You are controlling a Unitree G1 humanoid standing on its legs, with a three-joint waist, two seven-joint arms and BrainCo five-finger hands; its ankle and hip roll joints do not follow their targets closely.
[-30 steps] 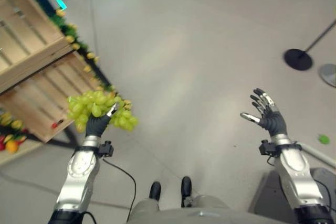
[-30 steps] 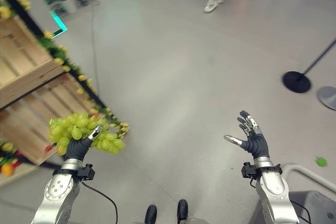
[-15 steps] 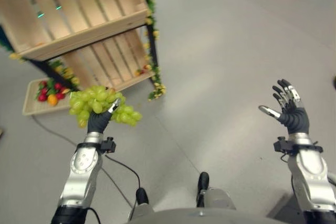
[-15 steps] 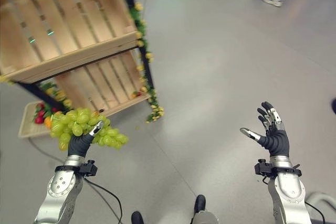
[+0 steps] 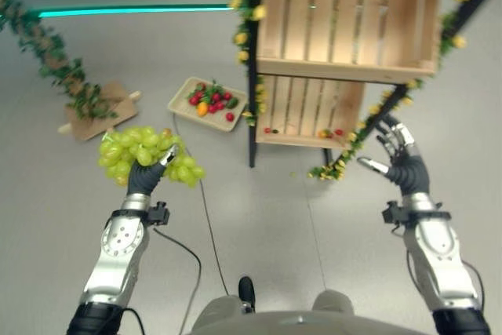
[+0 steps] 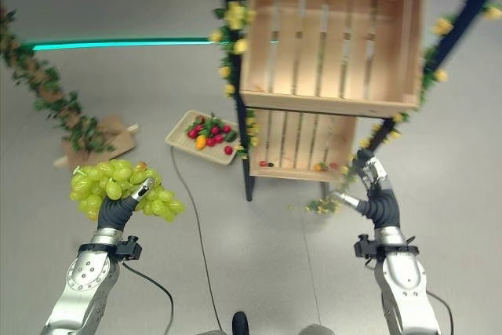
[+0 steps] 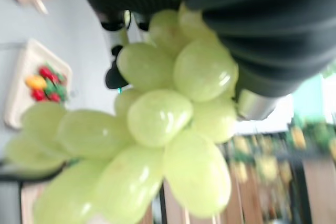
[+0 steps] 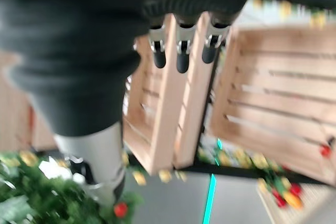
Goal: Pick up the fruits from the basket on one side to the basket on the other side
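Left wrist view puts us right against the bunch of pale green grapes (image 7: 157,129), with our left robot hand (image 5: 143,178) curled round its top and holding it up at chest level. Our right robot hand (image 5: 400,161) stands empty on the other side, fingers spread wide and relaxed.

What has changed over the last second is our heading: the whole scene has swung round, the bare grey floor (image 5: 259,202) giving way to the stand, while the grapes have kept their place in the left grasp.

Beyond the hands, the flat pale wicker tray of red, orange and green fruit (image 5: 209,103) lies on the floor, just beside the dark-framed stand with slatted light wooden crates (image 5: 345,21) trimmed in yellow flowers. A few small fruits sit in the lower crate (image 5: 310,111).

We judge the grapes are mid-carry, and the turn has brought possible drop spots ahead.
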